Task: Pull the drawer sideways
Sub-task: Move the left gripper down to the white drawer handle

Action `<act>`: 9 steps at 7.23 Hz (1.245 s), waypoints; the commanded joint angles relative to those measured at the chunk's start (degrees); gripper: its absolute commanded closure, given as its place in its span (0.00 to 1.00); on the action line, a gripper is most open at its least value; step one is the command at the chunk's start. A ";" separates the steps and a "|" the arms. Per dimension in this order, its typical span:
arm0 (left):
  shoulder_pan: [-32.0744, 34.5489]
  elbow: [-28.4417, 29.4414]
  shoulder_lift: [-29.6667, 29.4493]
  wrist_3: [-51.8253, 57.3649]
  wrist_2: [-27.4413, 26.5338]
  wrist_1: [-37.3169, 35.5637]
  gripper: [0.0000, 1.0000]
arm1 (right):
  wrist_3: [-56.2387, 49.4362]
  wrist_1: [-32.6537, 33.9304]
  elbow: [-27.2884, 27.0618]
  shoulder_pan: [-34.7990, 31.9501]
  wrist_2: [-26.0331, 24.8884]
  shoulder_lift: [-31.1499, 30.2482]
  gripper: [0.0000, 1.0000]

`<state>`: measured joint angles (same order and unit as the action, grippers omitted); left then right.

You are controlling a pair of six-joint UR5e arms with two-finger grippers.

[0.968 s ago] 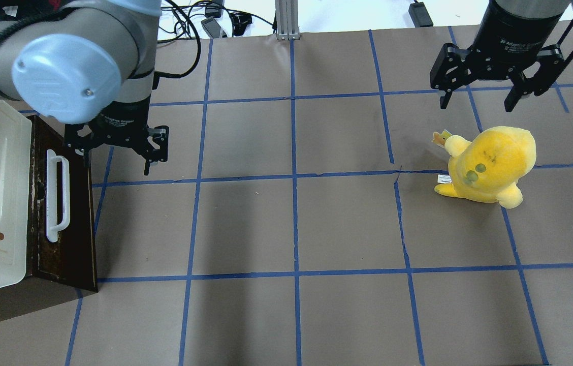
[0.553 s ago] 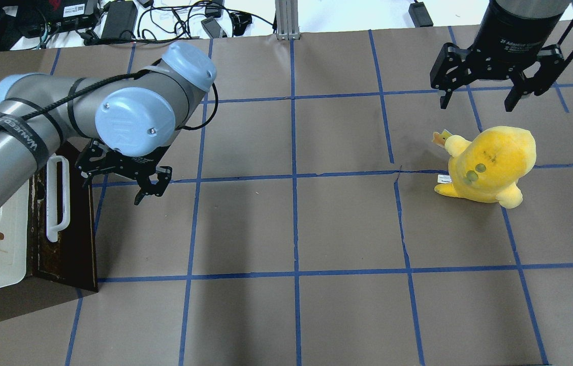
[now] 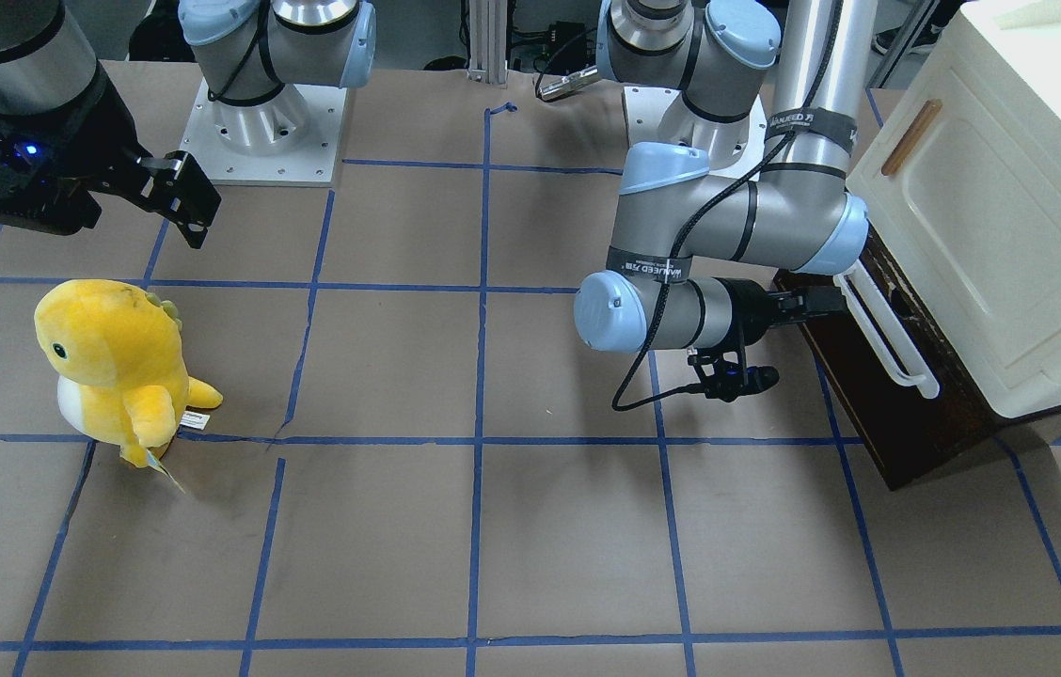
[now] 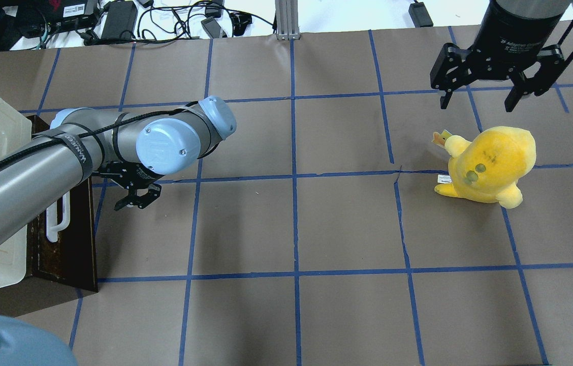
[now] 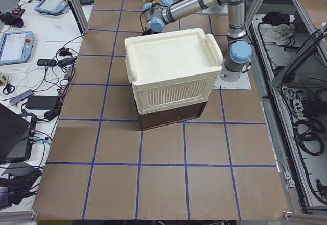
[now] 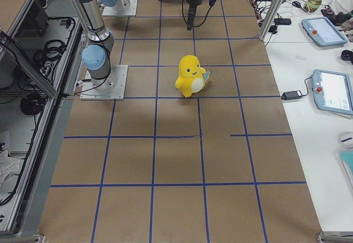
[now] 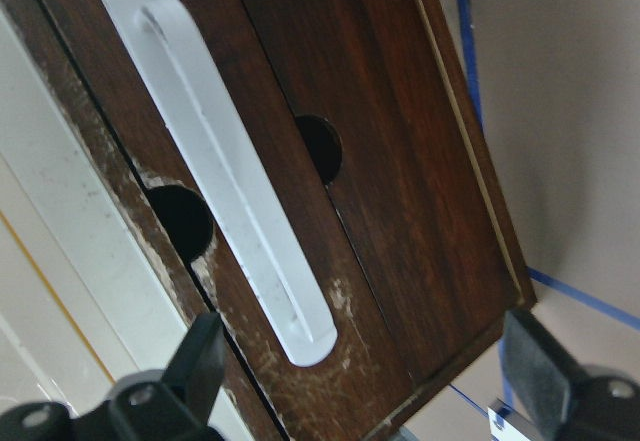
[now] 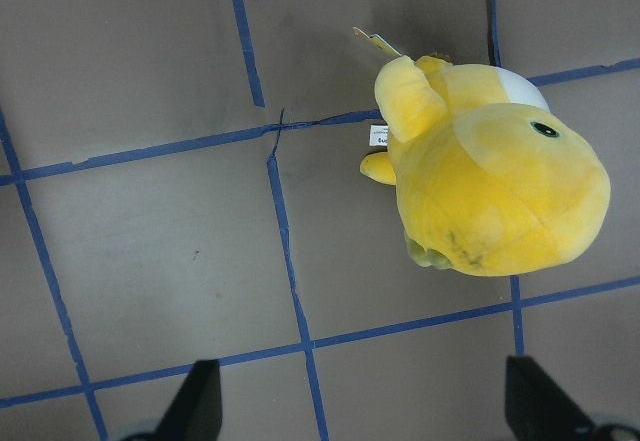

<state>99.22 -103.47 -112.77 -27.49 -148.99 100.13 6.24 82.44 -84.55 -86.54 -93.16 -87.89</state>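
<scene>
– Where is the drawer (image 4: 63, 254)?
– Straight ahead of the left tool (image 7: 365, 371), at the foot of the cream-white cabinet (image 3: 991, 244). The wrist view shows its dark brown wooden front close up, with the long white bar handle (image 7: 225, 176) running at a slant, its lower end nearest one of the fingers (image 7: 200, 361).
– Is the left tool holding it?
– No. The fingers are spread wide and have nothing between them. From across the counter (image 4: 291, 229) the fingertips look just beside one end of the handle; I cannot tell whether they touch.
– And the other arm?
– The right tool (image 4: 476, 105) hangs well apart from the drawer, at the opposite side of the counter, just beyond a yellow plush toy (image 4: 489, 165). It is also wide open and empty.
– Any writing?
– On the right tool's black body, "2F Adaptive" can be read. A black strap (image 4: 77, 150) on the left arm bears white letters starting "WAN"; the rest is unclear. The toy has a small white tag (image 4: 443, 178), its print too small to read.
</scene>
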 commanded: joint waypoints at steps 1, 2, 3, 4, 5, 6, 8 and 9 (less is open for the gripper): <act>0.00 -1.81 -1.83 -2.03 -8.76 1.28 0.00 | 0.00 0.00 0.00 0.06 0.00 0.00 0.00; 0.00 -2.43 -2.27 -4.57 -9.04 1.29 0.00 | 0.00 0.00 0.00 -0.03 0.00 0.00 0.00; -0.34 -2.44 -3.06 -6.68 -10.00 1.47 0.00 | 0.00 0.00 0.00 -0.03 0.00 0.00 0.00; -0.87 -2.44 -3.33 -6.87 -10.01 1.55 0.00 | 0.00 0.00 0.00 -0.03 0.00 0.00 0.00; -1.92 -2.44 -3.33 -9.05 -10.01 1.56 0.00 | 0.00 0.00 0.00 -0.03 0.00 0.00 0.00; -2.54 -2.44 -3.33 -11.51 -10.01 1.56 0.00 | 0.00 0.00 0.00 -0.03 0.00 0.00 0.00; -2.63 -2.35 -2.46 -14.06 -9.92 1.56 0.05 | 0.00 0.00 0.00 -0.03 0.00 0.00 0.00; -3.16 -2.44 -2.54 -14.78 -9.83 1.64 0.05 | 0.00 0.00 0.00 -0.03 0.00 0.00 0.00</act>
<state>96.52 -105.88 -115.42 -40.86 -158.91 101.71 6.24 82.44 -84.55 -86.57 -93.16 -87.89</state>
